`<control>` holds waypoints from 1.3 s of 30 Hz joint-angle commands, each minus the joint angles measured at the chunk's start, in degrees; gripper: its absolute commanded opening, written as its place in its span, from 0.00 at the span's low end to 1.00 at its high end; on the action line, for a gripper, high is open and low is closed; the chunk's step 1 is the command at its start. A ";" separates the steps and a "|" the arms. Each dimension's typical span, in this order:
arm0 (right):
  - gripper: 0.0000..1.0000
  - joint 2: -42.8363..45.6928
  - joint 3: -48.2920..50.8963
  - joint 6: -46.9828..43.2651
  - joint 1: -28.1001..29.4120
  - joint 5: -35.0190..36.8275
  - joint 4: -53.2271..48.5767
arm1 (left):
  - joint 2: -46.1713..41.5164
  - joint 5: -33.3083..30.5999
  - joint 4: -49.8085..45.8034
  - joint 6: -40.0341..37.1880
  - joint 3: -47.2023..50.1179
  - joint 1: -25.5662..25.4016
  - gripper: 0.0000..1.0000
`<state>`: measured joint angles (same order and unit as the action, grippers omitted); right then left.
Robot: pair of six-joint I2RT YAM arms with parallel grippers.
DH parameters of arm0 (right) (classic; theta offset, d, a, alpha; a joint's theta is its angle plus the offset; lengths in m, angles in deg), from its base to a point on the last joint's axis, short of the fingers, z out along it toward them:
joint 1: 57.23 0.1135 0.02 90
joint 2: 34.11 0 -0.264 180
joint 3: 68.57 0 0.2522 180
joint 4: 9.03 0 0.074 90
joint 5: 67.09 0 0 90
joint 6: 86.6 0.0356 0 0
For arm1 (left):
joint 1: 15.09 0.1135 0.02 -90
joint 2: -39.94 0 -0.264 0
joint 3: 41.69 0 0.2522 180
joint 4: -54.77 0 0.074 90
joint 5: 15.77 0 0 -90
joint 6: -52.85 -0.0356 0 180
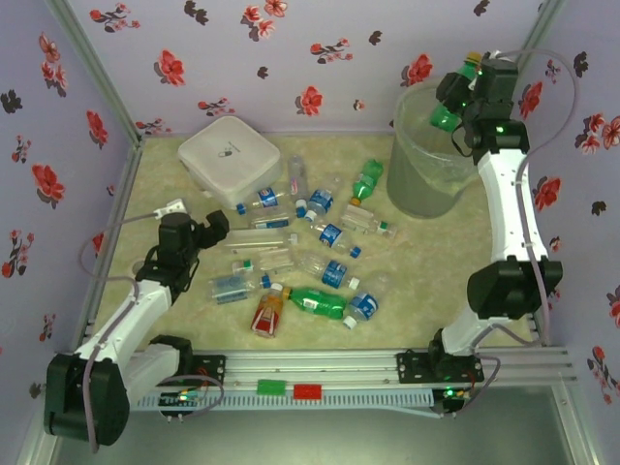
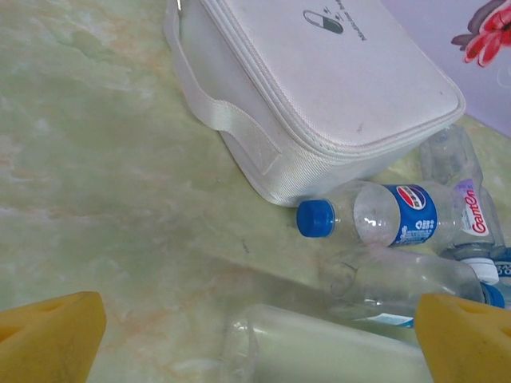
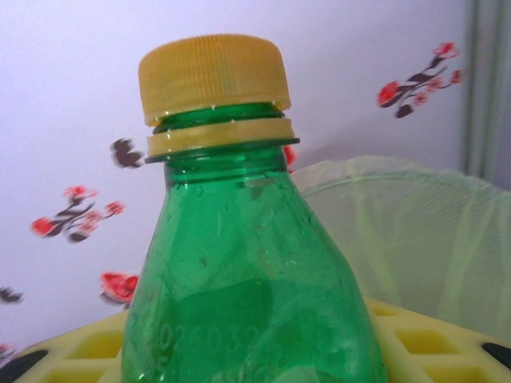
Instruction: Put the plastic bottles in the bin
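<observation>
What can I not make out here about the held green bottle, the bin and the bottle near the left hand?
- Right wrist view: the green bottle in the right hand is cut off by the bottom edge; its lower body is unseen.
- Top view: the bin has a cloudy wall that blurs whatever lies inside.
- Left wrist view: the pale bottle below the left hand is cut off by the bottom edge.

we count three green bottles, one red-orange bottle, about eleven clear bottles, one white case, one bin.
</observation>
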<state>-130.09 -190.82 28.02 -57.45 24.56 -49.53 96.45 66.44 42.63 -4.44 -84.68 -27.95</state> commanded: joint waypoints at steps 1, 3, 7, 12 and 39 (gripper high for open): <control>0.38 -5.34 -3.42 1.01 -1.60 3.36 1.40 | 1.22 4.20 0.38 0.73 -1.04 0.30 1.00; 0.39 -9.09 -6.19 1.13 -1.88 2.48 -0.95 | 1.59 5.51 -0.66 0.48 -1.51 0.30 1.00; 0.45 -13.49 -7.70 2.69 -1.88 1.82 -3.70 | 1.25 6.25 -3.05 0.21 -1.81 0.30 1.00; 0.66 -14.42 -6.86 5.39 -1.88 1.00 -2.27 | -0.65 6.38 -4.69 0.40 -0.97 0.31 1.00; 1.00 18.30 24.43 -3.13 17.26 0.51 -3.18 | -5.04 9.57 -12.32 14.79 -2.62 -1.20 1.00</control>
<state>-114.70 -170.21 26.90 -43.23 24.06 -53.40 92.84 75.43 29.87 5.02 -88.49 -28.87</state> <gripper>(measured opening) 0.996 0.997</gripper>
